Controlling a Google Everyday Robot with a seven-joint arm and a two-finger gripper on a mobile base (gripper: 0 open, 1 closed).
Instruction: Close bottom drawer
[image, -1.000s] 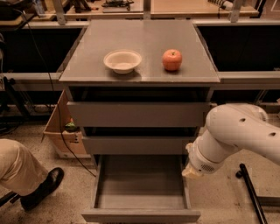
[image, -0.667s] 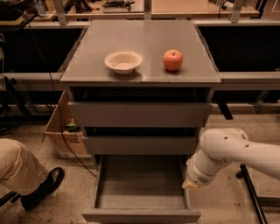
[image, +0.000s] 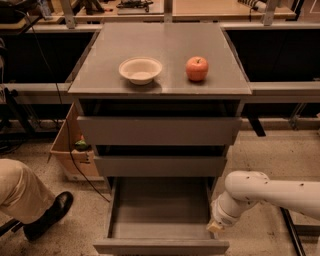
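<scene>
The bottom drawer (image: 160, 246) of the grey cabinet is pulled far out, its shallow tray empty and its flat front at the frame's lower edge. The mid-sized drawer front (image: 160, 165) and the tall top drawer front (image: 159, 130) above it stick out a little. My white arm comes in from the right, and the gripper (image: 216, 227) sits low beside the bottom drawer's right wall, near its front corner. Only the gripper's base and a tan finger show.
A white bowl (image: 140, 69) and a red apple (image: 197, 68) stand on the cabinet top (image: 160, 45). A cardboard box (image: 75, 150) sits left of the cabinet. A person's leg and black shoe (image: 47, 215) are at lower left. Workbenches stand behind.
My arm has dropped lower and its end has moved toward the drawer's front right corner. The bottom drawer stays pulled out.
</scene>
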